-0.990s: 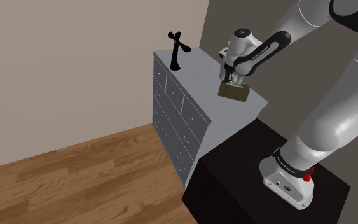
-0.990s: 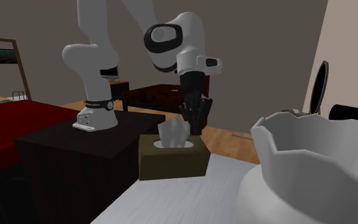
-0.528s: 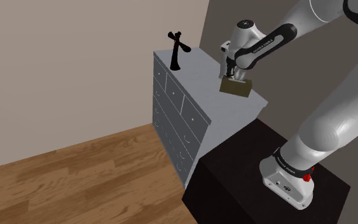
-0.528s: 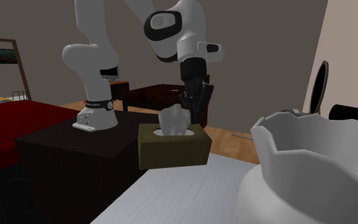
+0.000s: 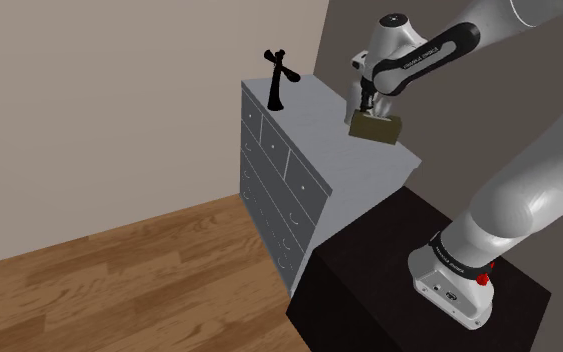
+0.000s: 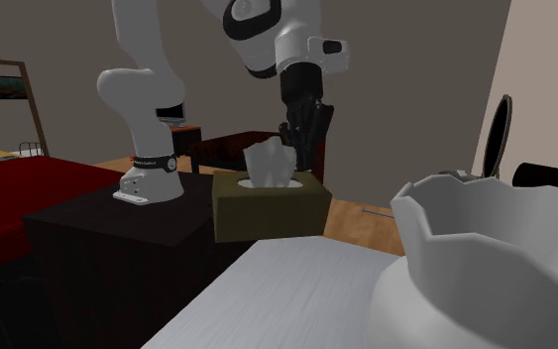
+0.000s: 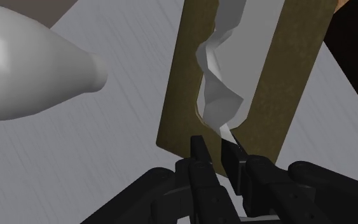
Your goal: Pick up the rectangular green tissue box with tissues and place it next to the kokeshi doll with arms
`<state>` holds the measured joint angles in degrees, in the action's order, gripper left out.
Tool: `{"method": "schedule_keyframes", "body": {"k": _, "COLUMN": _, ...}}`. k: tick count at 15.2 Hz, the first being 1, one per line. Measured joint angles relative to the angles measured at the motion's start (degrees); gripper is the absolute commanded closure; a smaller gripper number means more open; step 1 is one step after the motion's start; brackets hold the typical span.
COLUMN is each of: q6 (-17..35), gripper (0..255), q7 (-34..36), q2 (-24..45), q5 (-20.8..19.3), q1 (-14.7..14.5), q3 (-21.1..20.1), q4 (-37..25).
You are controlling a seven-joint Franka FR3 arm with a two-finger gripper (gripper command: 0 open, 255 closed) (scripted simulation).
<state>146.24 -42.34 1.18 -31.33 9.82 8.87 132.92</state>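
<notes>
An olive-brown tissue box [image 5: 375, 127] with a white tissue [image 6: 271, 164] sticking out of its top hangs just above the near end of the grey dresser top [image 5: 314, 115]. My gripper [image 5: 369, 107] comes down onto it and is shut on the box at the end of the tissue slot. From the wrist, the two fingers [image 7: 200, 154] stand close together, pinching the box [image 7: 182, 83] at the slot's edge. The black doll with outstretched arms [image 5: 278, 78] stands at the dresser's far end, well away from the box.
A large white jagged-rimmed vessel [image 6: 485, 263] stands on the dresser top [image 6: 286, 297], close to the second exterior camera, and it appears beside the box as a white rounded shape [image 7: 31, 67]. The dresser's near edge meets my black stand [image 5: 409, 265]. Wooden floor lies below.
The gripper has risen with the tissue box, lifting it off the dresser top; the box now hangs higher and slightly tilted. The doll has not moved.
</notes>
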Motion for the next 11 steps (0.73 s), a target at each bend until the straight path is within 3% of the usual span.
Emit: {"method": "schedule_keyframes", "body": {"k": 11, "q6": -7.67, "gripper": 255, "q7": -4.39, "q2": -5.00, "q5": 3.74, "q1": -0.67, "q3": -0.58, "q4": -3.04}}
